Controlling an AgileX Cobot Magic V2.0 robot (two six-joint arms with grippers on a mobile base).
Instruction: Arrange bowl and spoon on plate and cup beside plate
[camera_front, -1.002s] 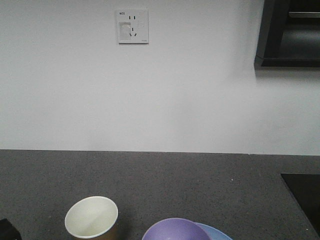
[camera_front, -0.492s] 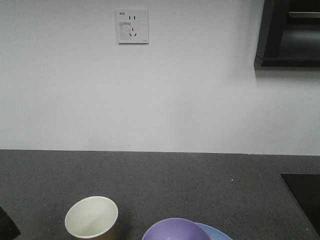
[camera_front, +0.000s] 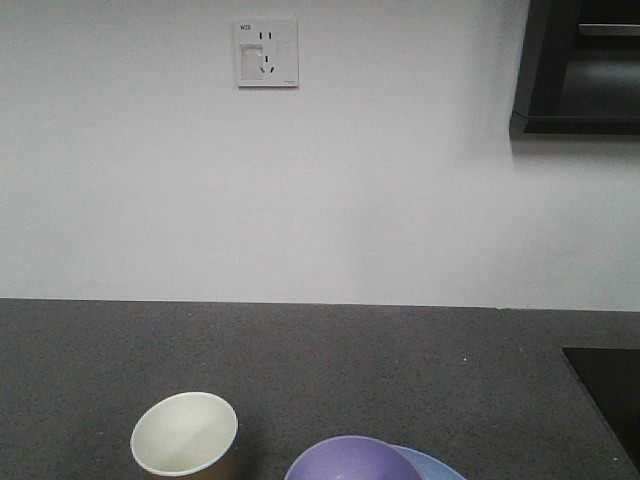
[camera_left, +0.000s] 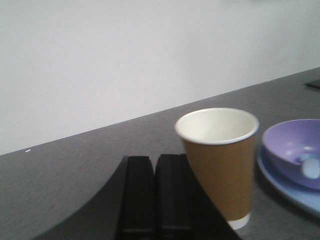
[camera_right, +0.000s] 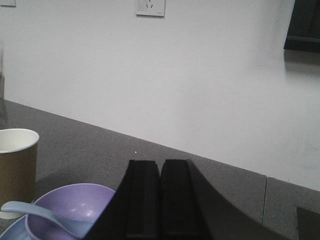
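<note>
Cup (camera_left: 220, 160) just beside closed fingers (camera_left: 172, 192)

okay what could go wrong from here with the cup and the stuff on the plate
The left end effector, shut and empty, sits right beside the cup; a sideways move could tip the upright, empty cup. The spoon rests in the bowl with its handle over the rim, so a nudge from the shut right end effector could flip it off the plate.

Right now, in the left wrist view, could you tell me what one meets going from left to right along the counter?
Left gripper, shut → cup → plate, carrying the bowl with the spoon inside it.
</note>
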